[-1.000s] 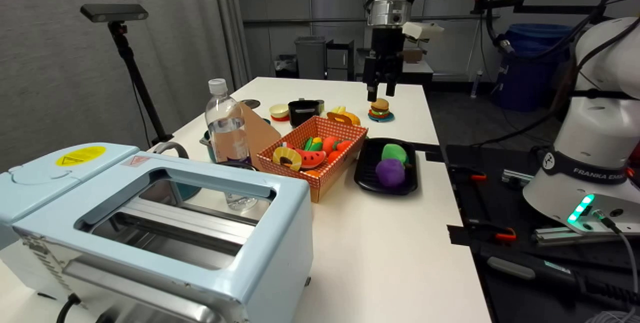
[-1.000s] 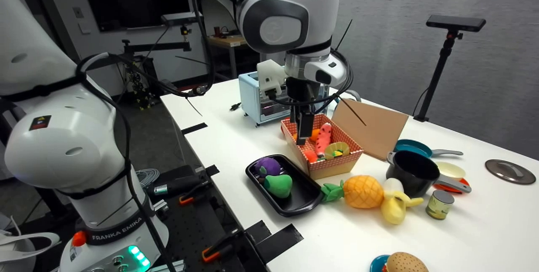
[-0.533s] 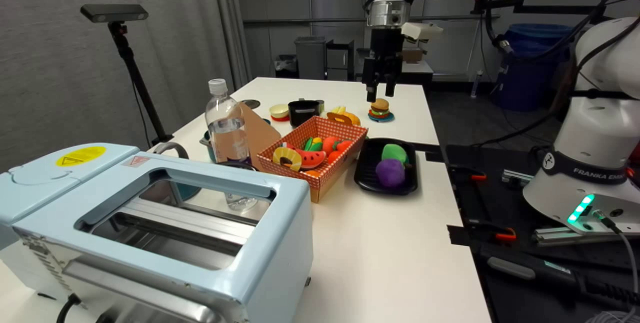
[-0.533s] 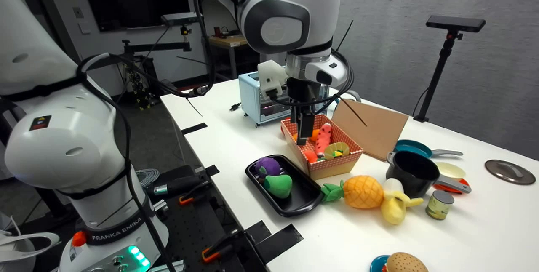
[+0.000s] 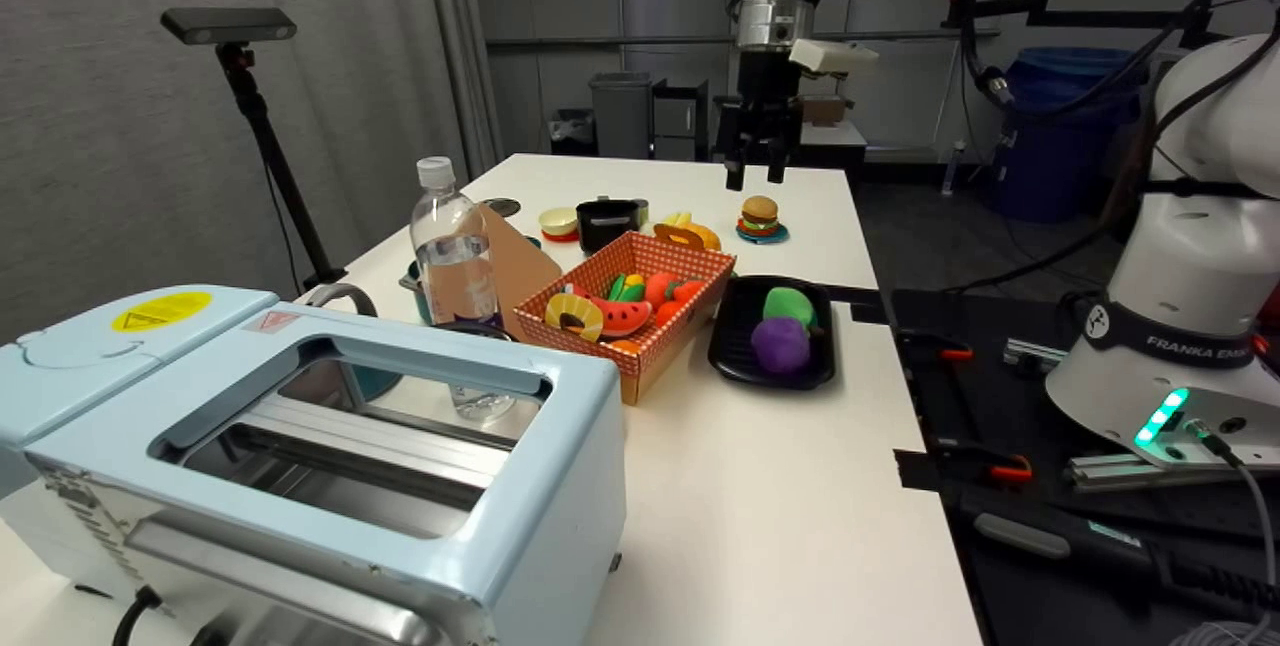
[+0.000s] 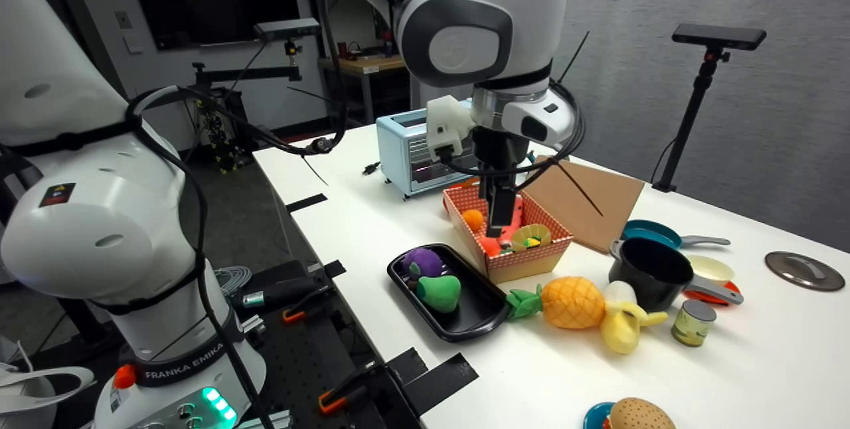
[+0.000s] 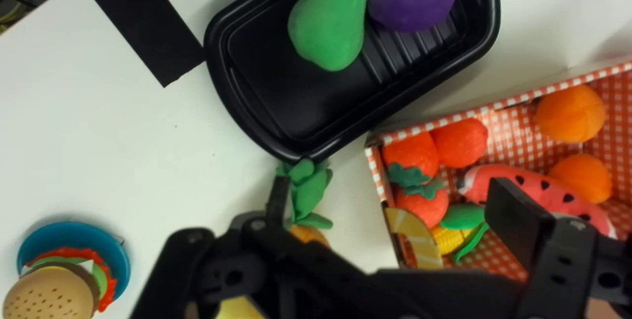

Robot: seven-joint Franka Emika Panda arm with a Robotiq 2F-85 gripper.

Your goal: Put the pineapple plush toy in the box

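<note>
Gripper (image 7: 395, 210) is spread wide with nothing in it, so I'd call this early days. Nothing's ticked off: the pineapple plush (image 6: 572, 303) is lying on the table (image 6: 750, 362), not in the box (image 6: 524, 271). Grab, lift, carry and drop all look left to do.

Left to right around the box, in an exterior view: just left of it is a black tray (image 6: 475, 306) with a purple toy (image 6: 423, 263) and a green pear (image 6: 439, 293), neither of them ours. Then the box itself, red checks inside, already loaded with toy produce (image 7: 533, 188). There's what looks like a pineapple slice (image 7: 414, 230) in there, but that's not the plush. Just to the right of the box, on the near side, is our guy, lying down with its leaves (image 6: 523, 303) pointing left. Further right of the box there's a peeled banana (image 6: 621, 331) and then a small can (image 6: 692, 324).

Back to the gripper. Wrist view, left to right: one finger (image 7: 279, 200) shows over the leaves, outside the box, and the other finger (image 7: 518, 220) over the stuff inside the box. They're well apart and I don't see either one touching anything. My guess is the whole thing needs to shift off the box before going down, or that second finger could hit it.
</note>
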